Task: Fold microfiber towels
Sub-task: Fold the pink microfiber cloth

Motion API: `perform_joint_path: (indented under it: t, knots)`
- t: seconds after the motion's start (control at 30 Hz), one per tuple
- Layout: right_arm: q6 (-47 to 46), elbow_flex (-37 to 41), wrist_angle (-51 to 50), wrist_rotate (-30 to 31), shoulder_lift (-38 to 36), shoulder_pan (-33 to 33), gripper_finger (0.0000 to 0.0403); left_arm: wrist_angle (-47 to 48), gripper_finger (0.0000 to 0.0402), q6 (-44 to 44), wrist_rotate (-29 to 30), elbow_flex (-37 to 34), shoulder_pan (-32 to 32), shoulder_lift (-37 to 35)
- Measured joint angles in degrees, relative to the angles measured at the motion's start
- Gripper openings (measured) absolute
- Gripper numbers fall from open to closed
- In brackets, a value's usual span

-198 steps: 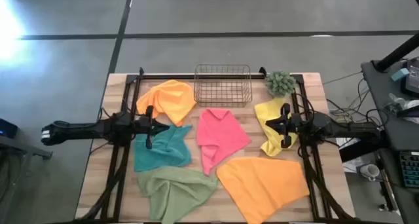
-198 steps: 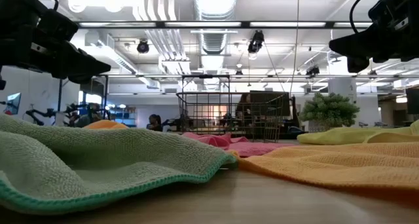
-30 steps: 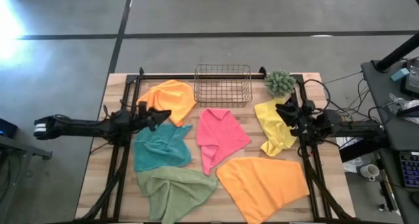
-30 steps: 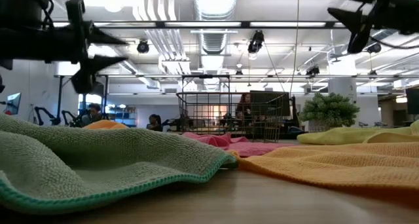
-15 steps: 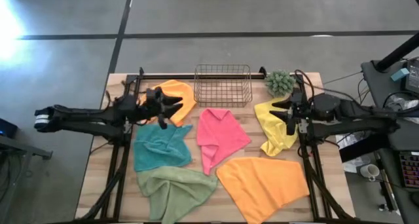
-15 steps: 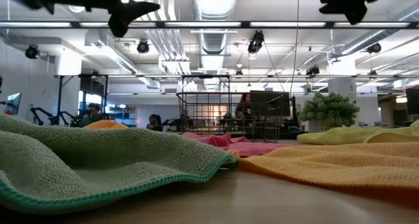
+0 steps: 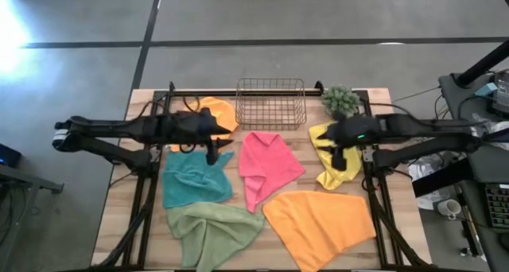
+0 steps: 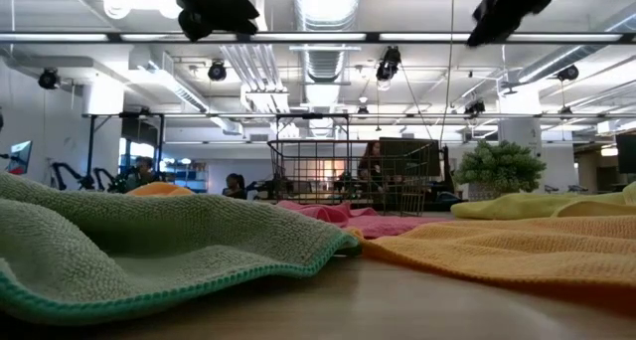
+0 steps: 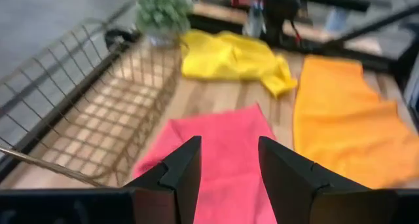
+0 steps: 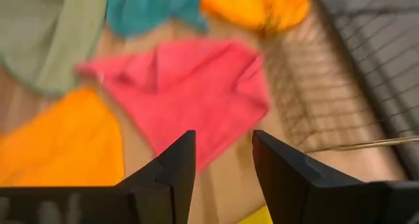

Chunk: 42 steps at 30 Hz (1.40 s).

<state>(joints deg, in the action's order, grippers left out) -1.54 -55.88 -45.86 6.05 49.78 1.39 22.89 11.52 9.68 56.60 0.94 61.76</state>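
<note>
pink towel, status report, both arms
Left gripper and right gripper open, empty, flanking pink towel. Towel crumpled, unfolded. Nothing in the way.

A wooden table [image 7: 119, 200] carries everything — six towels, a basket and a plant. Along the far edge sit the copper wire basket [image 7: 270, 103] in the middle and the small green fuzzy plant [image 7: 340, 100] just beside its right. An orange towel [image 7: 220, 113] lies left of the basket, the teal towel [image 7: 191, 183] below it, the sage green towel [image 7: 208, 234] at the near edge. The pink towel [image 7: 266, 165] lies at the centre, the yellow towel [image 7: 332, 157] to the right — crumpled — and a second, larger orange towel [image 7: 320, 224] at the near right.
</note>
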Motion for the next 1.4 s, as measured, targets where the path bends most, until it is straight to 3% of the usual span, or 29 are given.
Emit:
perform_joint_path:
  t: [0.2,0.63,0.87,1.4]
  knots:
    - [2.73,1.56,0.13,-2.06,5.23,3.54,0.0143,0.79,0.0137,0.19,0.21,0.5,-6.44,6.27]
    - [9.13,1.84,2.74,-0.28,17.49,9.91,0.0144,0.45,0.0137,5.45,1.81,2.0,-15.43,18.6]
    - [10.2,1.84,4.91,0.59,24.75,10.41,0.0138,0.66,0.0137,2.7,3.48,3.69,-17.19,22.39]
    - [12.25,1.82,11.24,1.85,38.46,10.38,0.0144,0.74,0.0137,3.05,4.8,3.27,-17.63,23.56]
